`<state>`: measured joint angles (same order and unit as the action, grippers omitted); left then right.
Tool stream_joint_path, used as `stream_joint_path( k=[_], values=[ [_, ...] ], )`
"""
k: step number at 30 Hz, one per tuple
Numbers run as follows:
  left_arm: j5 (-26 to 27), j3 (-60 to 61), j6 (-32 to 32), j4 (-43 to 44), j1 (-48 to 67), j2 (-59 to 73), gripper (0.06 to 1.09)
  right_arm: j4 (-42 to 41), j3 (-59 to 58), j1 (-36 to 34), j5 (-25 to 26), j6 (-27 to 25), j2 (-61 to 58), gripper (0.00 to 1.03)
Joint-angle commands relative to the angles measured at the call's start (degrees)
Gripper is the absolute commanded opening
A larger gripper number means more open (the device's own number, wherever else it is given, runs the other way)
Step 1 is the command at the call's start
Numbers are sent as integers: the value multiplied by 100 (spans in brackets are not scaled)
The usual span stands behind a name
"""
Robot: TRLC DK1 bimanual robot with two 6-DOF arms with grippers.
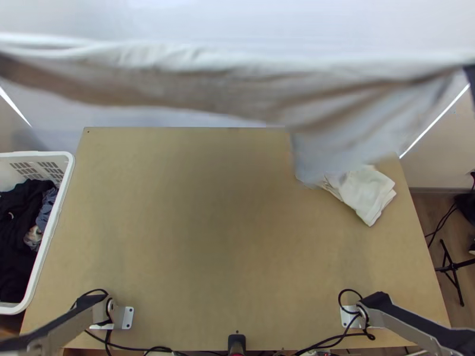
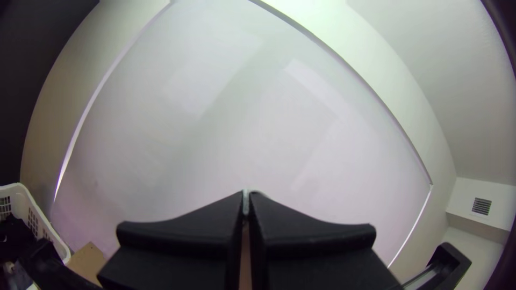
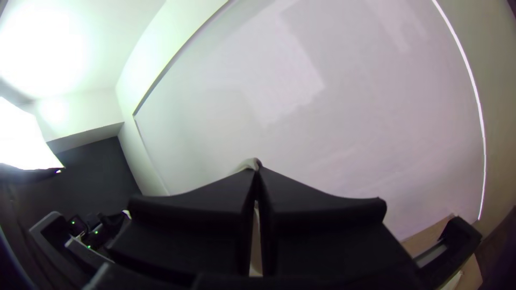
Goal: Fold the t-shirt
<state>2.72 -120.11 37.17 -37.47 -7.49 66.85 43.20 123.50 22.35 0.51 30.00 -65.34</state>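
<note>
Shirt (image 1: 225, 83) aloft, likely for spreading.
We hang it over the table (image 1: 208, 249), left gripper (image 2: 246, 203) and right gripper (image 3: 257, 171) both pinched closed on it; next, we should lower it flat.

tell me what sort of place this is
Likely a robot test room set up for folding laundry: a left arm and right arm at a table, a basket of clothes beside it, and a white cloth held up, stretched wide.
</note>
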Motion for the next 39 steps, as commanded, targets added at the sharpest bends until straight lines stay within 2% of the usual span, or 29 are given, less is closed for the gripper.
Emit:
stream_joint_path(
  k=[1,9,12,14,17,20,23,26,30,39],
  values=[
    [0,375,36,-603,-245,-937,9,1103,438,33,-87,15,619,3],
    [0,463,10,-568,-289,-1007,9,1059,438,33,-87,-12,566,3],
    [0,770,-8,-559,-289,-1060,9,1068,-2,33,-87,-47,505,3],
    [159,1526,-34,-577,-236,-1218,9,1059,-889,15,-69,-29,540,3],
    [624,3477,-509,-507,37,-1763,9,971,-2779,-178,-95,568,663,3],
    [607,5411,-676,-67,239,-2079,9,22,-4871,-73,-148,859,1006,3],
    [598,6756,-931,680,256,-1754,9,-989,-6356,-90,-148,859,1111,3],
    [563,7591,-1256,1770,327,-1121,9,-1402,-6998,-424,-157,762,812,3],
    [519,7643,-1247,2798,283,-32,9,-1965,-7270,-688,-183,498,505,3],
    [422,6518,-1221,3492,195,2051,9,-2914,-7007,-1031,-271,358,-620,3]
  ],
)
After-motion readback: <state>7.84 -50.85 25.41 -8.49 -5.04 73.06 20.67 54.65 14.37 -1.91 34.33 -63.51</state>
